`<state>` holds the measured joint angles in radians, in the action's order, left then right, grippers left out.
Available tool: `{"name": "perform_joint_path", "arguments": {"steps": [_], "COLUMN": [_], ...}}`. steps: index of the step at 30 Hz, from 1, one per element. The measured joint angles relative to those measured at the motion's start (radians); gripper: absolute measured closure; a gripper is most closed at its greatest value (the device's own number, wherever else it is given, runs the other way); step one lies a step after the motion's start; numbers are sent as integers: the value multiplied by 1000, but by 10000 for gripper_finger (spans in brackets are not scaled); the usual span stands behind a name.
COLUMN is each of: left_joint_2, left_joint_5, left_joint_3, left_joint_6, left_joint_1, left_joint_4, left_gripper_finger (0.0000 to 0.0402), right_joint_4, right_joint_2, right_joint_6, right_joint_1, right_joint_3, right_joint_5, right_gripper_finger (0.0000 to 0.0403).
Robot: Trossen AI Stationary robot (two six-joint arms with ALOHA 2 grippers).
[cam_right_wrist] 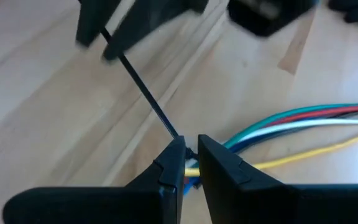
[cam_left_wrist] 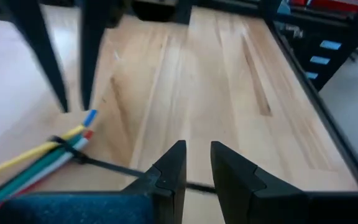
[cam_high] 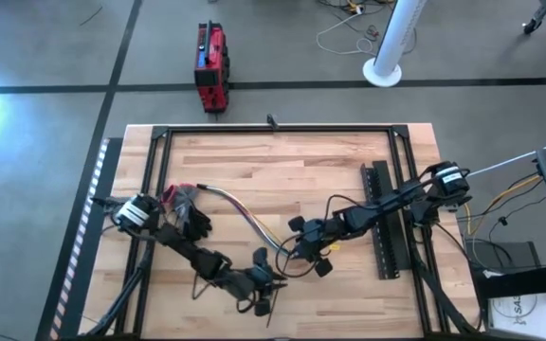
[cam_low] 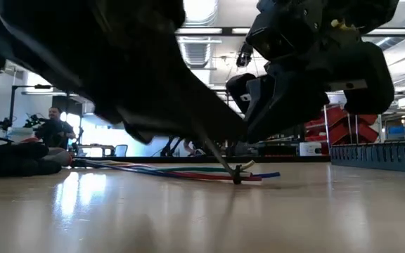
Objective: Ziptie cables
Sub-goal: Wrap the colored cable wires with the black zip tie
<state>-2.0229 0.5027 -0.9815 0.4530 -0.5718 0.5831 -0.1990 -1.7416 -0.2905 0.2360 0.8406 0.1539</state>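
Cables: the cables lie in a curve on the worktop, running from the left side to the middle front; in the left wrist view their yellow, green, white, red and blue ends lie side by side.
Ziptie: the ziptie is looped around the bundle near its free ends, its thin black tail running off across the wood.
Right gripper: the right gripper is at the bundle's end, fingers nearly pressed together, just above the ziptie at the loop.
Left gripper: the left gripper sits low over the ziptie's tail, fingers a little spread, with the strip passing under them.
Perforated bar: a long black bar lies on the worktop's right side, well apart from the cables.
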Motion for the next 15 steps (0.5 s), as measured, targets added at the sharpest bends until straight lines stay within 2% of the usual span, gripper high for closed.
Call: {"name": "perform_joint_path", "arguments": {"steps": [5, 9, 15], "left_joint_2": [-52, -51, -47], "left_joint_5": [-80, -84, -97], "left_joint_3": [-75, -99, -96], "left_joint_6": [23, 64, 64], "left_joint_1": [24, 26, 27], "left_joint_4": [-127, -275, -296], "left_gripper_finger": [345, 357, 376], "right_joint_4": [-39, -45, 29], "right_joint_2": [-38, -45, -71], "right_joint_6": [9, 18, -20], "right_joint_1": [10, 9, 52], "right_joint_3": [1, 6, 106], "right_joint_5": [2, -47, -144], "right_gripper_finger": [371, 371, 371]}}
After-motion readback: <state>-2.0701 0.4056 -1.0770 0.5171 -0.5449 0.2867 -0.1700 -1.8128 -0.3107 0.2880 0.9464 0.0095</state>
